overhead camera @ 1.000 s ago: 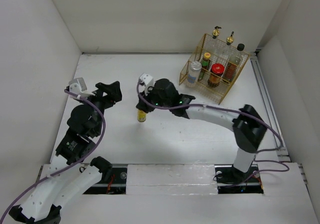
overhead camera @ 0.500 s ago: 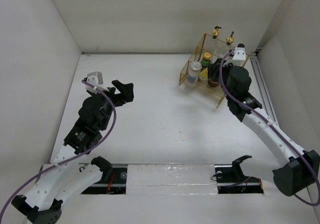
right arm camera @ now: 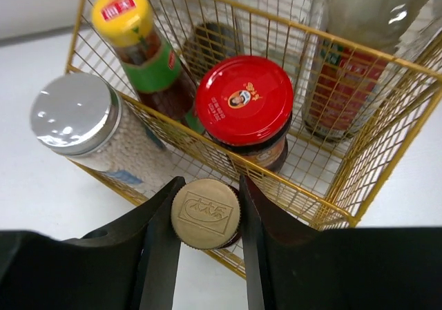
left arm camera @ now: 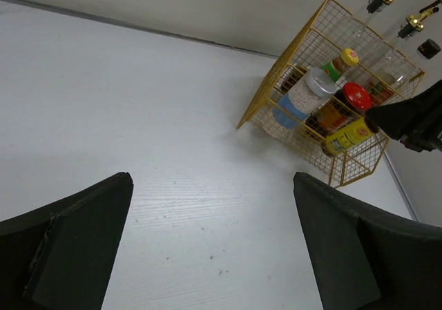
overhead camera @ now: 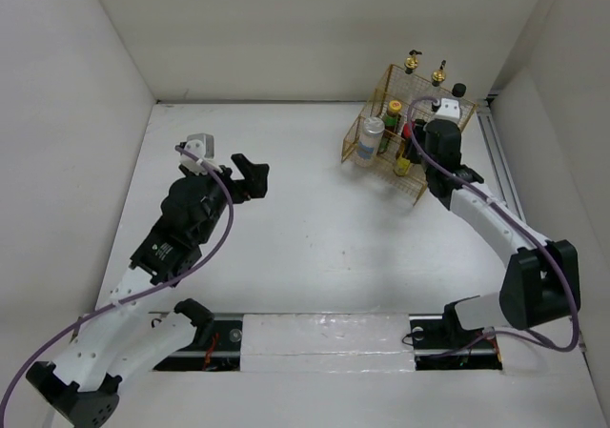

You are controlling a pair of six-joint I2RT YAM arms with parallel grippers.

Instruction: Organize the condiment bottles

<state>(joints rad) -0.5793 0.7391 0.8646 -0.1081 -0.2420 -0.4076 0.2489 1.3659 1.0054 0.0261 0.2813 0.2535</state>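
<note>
Holding tiny gold-capped bottle (right arm camera: 205,212) clamped in right gripper (right arm camera: 205,217) at yellow basket (right arm camera: 331,206) front rail, beside red-lidded jar (right arm camera: 243,100); inside or not, can't tell. Rec: seat upright btw jar & grey-lidded shaker (right arm camera: 74,113), clear of wire, then release. Left gripper (left arm camera: 214,244) spread, empty.

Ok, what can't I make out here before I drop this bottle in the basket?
- Body of the held bottle: right wrist view, under its cap and the right gripper.
- Red jar: top view, mostly behind that gripper.
- Red-labelled bottle's cap: right wrist view, cut by the top edge.
- Whether the held bottle is past the basket's front wire: left wrist view, too small.
</note>
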